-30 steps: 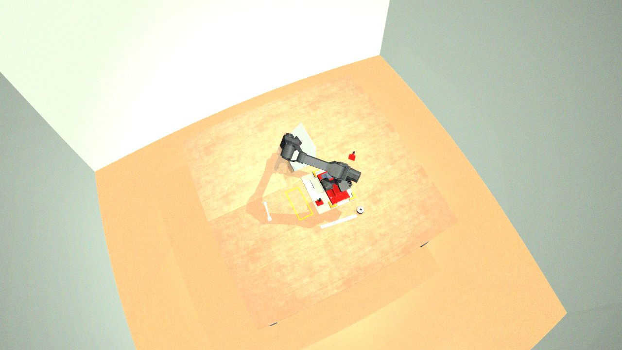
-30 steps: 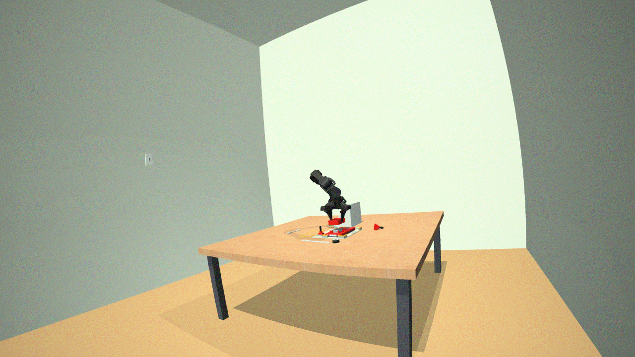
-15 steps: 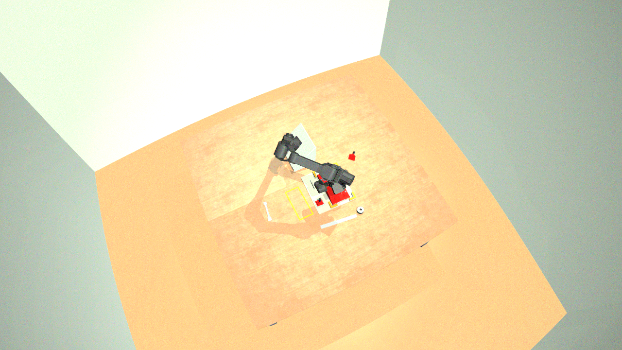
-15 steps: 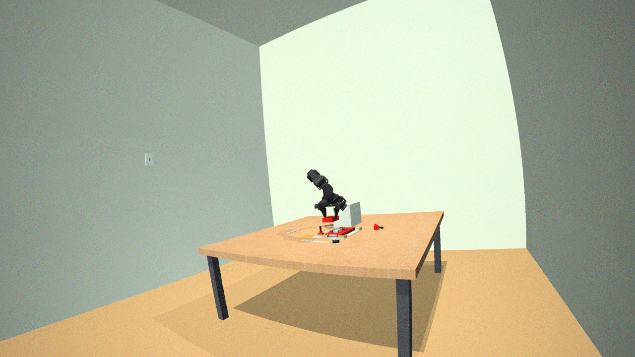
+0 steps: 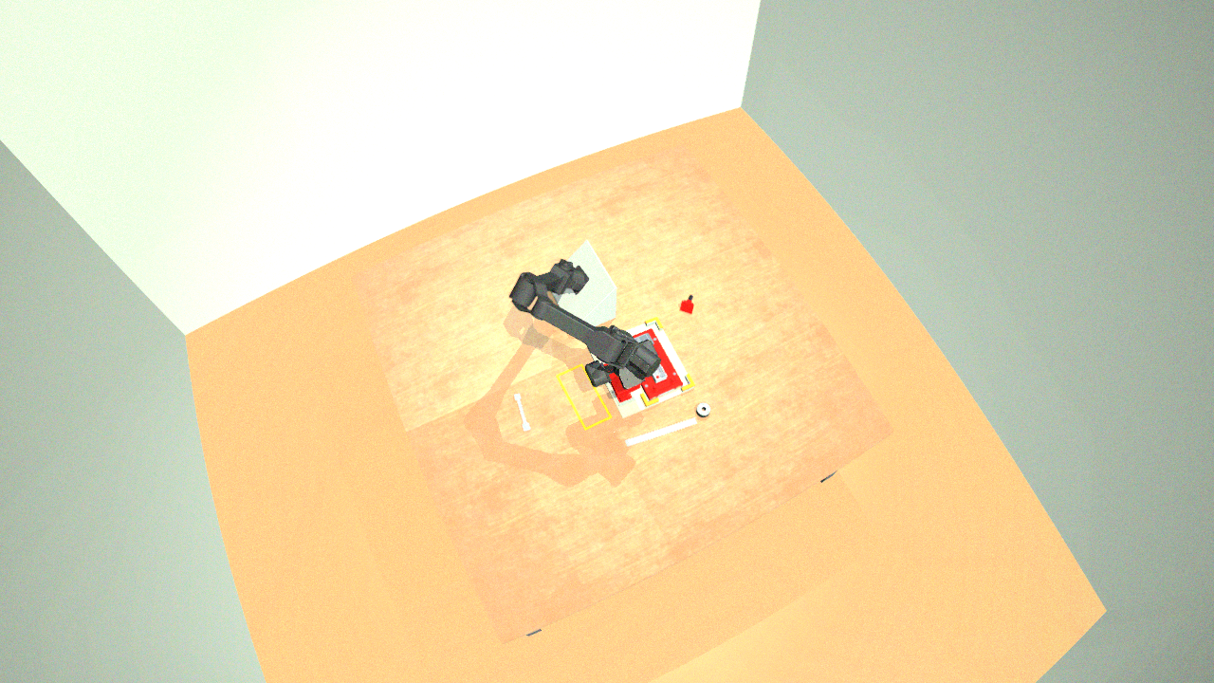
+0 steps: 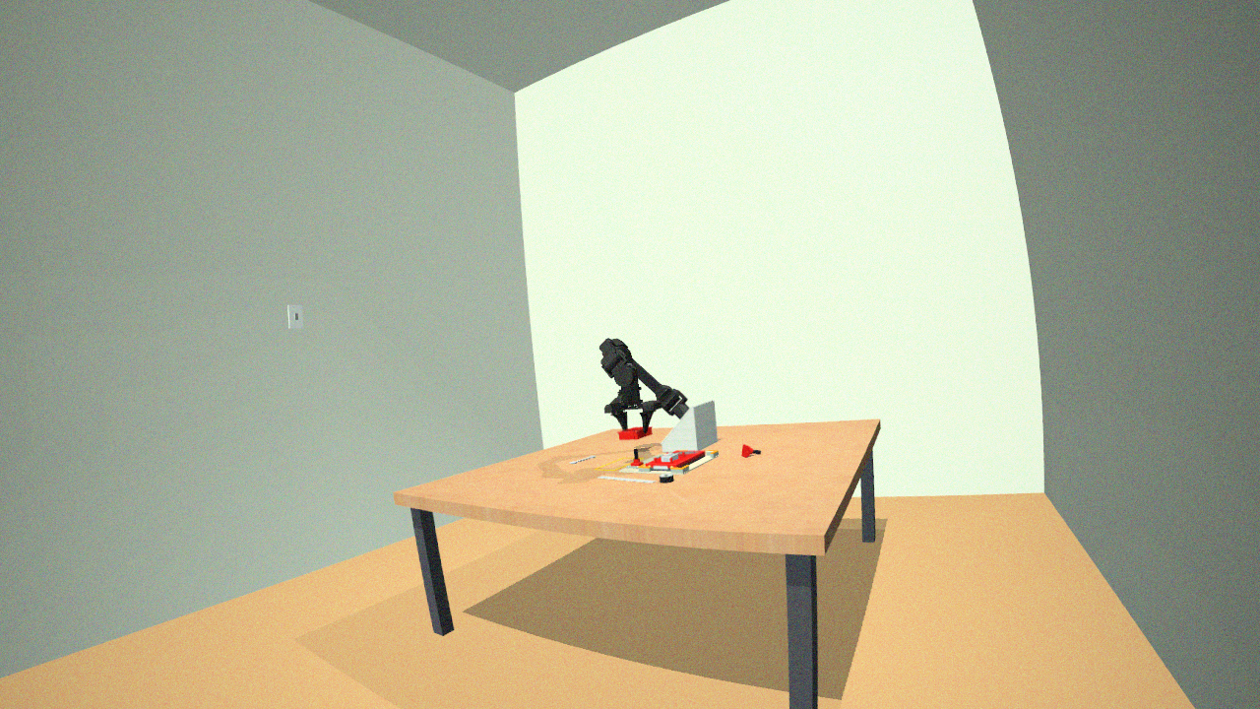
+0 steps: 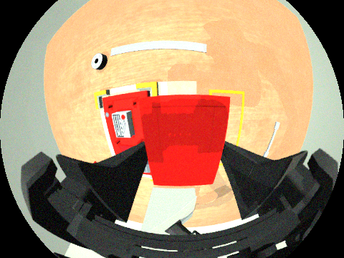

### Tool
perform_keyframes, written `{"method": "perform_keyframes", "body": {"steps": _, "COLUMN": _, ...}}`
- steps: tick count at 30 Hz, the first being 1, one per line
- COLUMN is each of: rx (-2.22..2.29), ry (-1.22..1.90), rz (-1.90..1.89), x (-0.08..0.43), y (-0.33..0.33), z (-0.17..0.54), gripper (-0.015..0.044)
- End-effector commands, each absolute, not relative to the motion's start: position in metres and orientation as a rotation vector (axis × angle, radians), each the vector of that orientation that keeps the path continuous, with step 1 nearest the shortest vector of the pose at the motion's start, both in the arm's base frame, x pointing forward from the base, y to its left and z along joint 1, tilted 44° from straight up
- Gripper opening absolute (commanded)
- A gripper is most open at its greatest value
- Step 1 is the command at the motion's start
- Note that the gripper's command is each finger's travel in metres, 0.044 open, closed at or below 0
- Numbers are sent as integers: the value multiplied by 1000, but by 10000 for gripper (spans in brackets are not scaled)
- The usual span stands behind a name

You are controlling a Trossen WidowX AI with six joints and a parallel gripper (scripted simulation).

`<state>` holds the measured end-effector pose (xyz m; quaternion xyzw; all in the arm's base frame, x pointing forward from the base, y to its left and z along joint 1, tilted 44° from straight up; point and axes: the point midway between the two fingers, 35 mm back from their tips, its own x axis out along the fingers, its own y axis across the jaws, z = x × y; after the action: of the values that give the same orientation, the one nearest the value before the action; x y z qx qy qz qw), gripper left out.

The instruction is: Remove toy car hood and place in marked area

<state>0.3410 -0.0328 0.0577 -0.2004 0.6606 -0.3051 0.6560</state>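
Observation:
My gripper (image 6: 635, 427) (image 7: 185, 145) is shut on the red hood (image 6: 634, 433) (image 7: 186, 161), holding it raised above the table. The hood appears level, its sides between the two black fingers. The toy car's red body (image 5: 666, 387) (image 6: 685, 459) (image 7: 143, 96) sits in its fixture without the hood, with a pale engine block (image 7: 123, 124) exposed. The marked area is a yellow outline (image 5: 572, 402) (image 7: 241, 115) beside the fixture. In the wrist view the hood overlaps the car's right side and part of the outline. The arm partly hides the hood in the top view.
A grey wedge (image 5: 598, 285) (image 6: 696, 428) (image 7: 166, 206) stands behind the car. A white strip (image 5: 660, 432) (image 7: 159, 46), a wheel (image 5: 704, 408) (image 7: 99, 61), a wrench (image 5: 522, 413) (image 7: 272, 139) and a red piece with a black knob (image 5: 687, 306) (image 6: 747, 450) lie around.

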Motion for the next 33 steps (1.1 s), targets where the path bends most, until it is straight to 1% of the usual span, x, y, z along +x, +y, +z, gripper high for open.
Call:
{"method": "perform_keyframes", "body": {"steps": 1, "rx": -463, "ry": 1500, "rz": -692, "x": 333, "y": -48, "z": 72, "gripper": 0}}
{"method": "perform_keyframes", "body": {"steps": 17, "rx": -471, "ry": 1499, "rz": -709, "x": 295, "y": -98, "z": 122, "gripper": 0}}
{"method": "perform_keyframes", "body": {"steps": 33, "rx": -471, "ry": 1499, "rz": -709, "x": 294, "y": -106, "z": 117, "gripper": 0}}
